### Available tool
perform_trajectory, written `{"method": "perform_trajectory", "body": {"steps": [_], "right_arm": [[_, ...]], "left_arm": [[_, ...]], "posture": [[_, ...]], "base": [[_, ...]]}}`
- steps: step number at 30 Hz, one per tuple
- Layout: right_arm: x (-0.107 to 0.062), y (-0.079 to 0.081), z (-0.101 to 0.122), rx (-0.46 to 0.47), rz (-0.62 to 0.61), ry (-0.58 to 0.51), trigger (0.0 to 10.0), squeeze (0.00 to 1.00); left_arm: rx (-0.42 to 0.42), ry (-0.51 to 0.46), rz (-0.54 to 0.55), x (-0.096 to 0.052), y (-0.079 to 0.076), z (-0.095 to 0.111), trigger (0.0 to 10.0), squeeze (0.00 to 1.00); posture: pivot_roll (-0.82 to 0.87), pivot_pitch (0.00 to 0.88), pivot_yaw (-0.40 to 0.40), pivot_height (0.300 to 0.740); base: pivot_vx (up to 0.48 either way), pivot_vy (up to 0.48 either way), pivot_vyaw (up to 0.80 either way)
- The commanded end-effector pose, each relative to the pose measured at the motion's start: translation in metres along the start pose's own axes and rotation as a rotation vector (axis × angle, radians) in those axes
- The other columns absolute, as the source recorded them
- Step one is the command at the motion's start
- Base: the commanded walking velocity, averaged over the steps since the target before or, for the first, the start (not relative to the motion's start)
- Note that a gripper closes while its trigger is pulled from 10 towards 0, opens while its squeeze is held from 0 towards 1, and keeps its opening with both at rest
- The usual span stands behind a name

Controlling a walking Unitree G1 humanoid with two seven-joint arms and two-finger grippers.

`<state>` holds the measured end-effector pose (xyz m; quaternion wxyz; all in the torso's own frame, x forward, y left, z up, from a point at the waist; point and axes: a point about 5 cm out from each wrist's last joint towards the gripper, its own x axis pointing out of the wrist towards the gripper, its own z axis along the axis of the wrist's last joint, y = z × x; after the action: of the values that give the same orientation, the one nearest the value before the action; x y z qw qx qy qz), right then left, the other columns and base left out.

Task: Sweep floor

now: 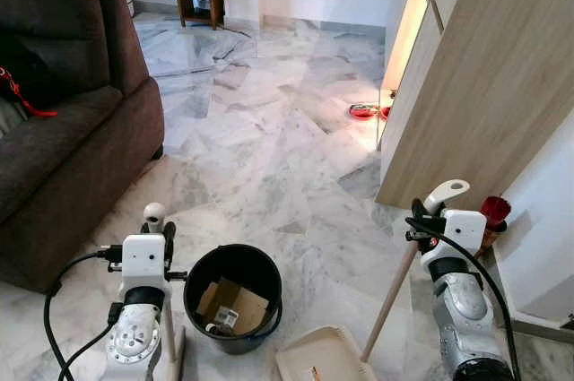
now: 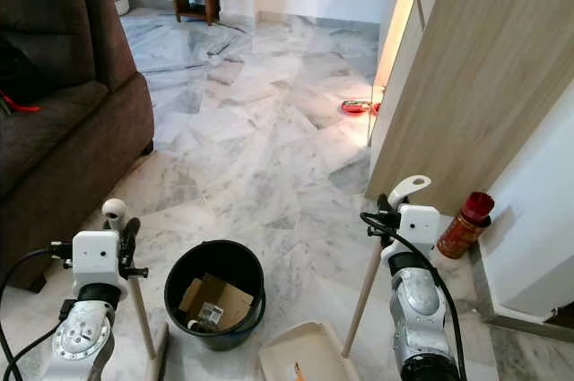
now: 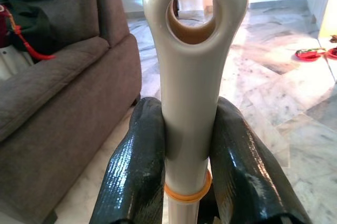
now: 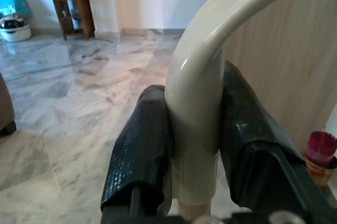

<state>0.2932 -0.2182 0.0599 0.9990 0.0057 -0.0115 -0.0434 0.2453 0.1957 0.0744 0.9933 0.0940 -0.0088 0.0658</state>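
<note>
The left gripper (image 3: 189, 145) is clenched on the cream top of the broom handle (image 3: 192, 76), just under its hanging loop, and the right gripper (image 4: 195, 145) is clenched the same way on the curved handle of the dustpan (image 1: 323, 356), which rests on the marble floor (image 1: 269, 139) near the robot's feet. The black bucket (image 1: 232, 296) stands between the two sticks, close to both, with a piece of cardboard (image 1: 235, 305) inside. The main risk is that a stroke of the broom hits the bucket and tips it, so the rubbish falls out again. The grip is high on each stick, so the low ends can swing and slip on the smooth tiles. The broom head is probably at the picture's bottom edge, but I cannot see it well. On the right, the dustpan stick is near a red can (image 2: 465, 222) beside the wooden cabinet (image 1: 484, 76), and a wide move can knock it.
</note>
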Motion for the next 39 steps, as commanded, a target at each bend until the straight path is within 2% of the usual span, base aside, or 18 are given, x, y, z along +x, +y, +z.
{"method": "perform_trajectory", "body": {"steps": [1, 3, 8, 12, 18, 21, 27, 39], "right_arm": [[0.005, -0.002, 0.008, 0.002, -0.006, -0.049, 10.0, 0.00], [0.005, -0.001, 0.007, -0.007, -0.004, -0.047, 10.0, 0.00], [0.009, -0.015, 0.013, -0.018, -0.128, -0.071, 10.0, 0.00], [0.016, -0.019, 0.023, -0.094, -0.171, -0.113, 10.0, 0.00], [0.015, -0.016, 0.018, -0.183, -0.142, -0.098, 10.0, 0.00], [0.011, -0.017, 0.015, -0.256, -0.118, -0.097, 10.0, 0.00], [0.002, -0.025, 0.003, -0.242, -0.150, -0.049, 10.0, 0.00], [-0.001, -0.022, -0.006, -0.199, -0.159, -0.013, 10.0, 0.00]], "left_arm": [[-0.014, -0.041, -0.026, 0.005, -0.004, 0.007, 10.0, 0.00], [-0.017, -0.041, -0.037, 0.005, -0.006, 0.007, 10.0, 0.00], [-0.022, -0.047, -0.047, 0.004, -0.008, 0.008, 10.0, 0.00], [-0.023, -0.048, -0.049, 0.004, -0.008, 0.007, 10.0, 0.00], [-0.027, -0.046, -0.055, 0.004, -0.008, 0.007, 10.0, 0.00], [-0.029, -0.047, -0.054, 0.004, -0.008, 0.007, 10.0, 0.00], [-0.029, -0.035, -0.059, 0.001, -0.007, 0.003, 10.0, 0.00], [-0.031, -0.023, -0.043, -0.002, -0.007, -0.001, 10.0, 0.00]], "posture": [[0.00, 0.000, -0.028, 0.740], [0.00, 0.000, -0.027, 0.740], [0.01, 0.000, -0.026, 0.740], [0.00, 0.000, -0.023, 0.740], [0.01, 0.000, -0.026, 0.740], [0.01, 0.000, -0.028, 0.740], [0.00, 0.000, -0.027, 0.740], [0.01, 0.000, -0.028, 0.740]], "base": [[0.000, 0.000, 0.00], [0.000, 0.000, 0.00], [0.000, 0.000, 0.00], [0.000, 0.000, 0.00], [0.000, 0.000, 0.00], [0.000, 0.000, 0.00], [0.000, 0.000, 0.00], [0.000, 0.000, 0.00]]}}
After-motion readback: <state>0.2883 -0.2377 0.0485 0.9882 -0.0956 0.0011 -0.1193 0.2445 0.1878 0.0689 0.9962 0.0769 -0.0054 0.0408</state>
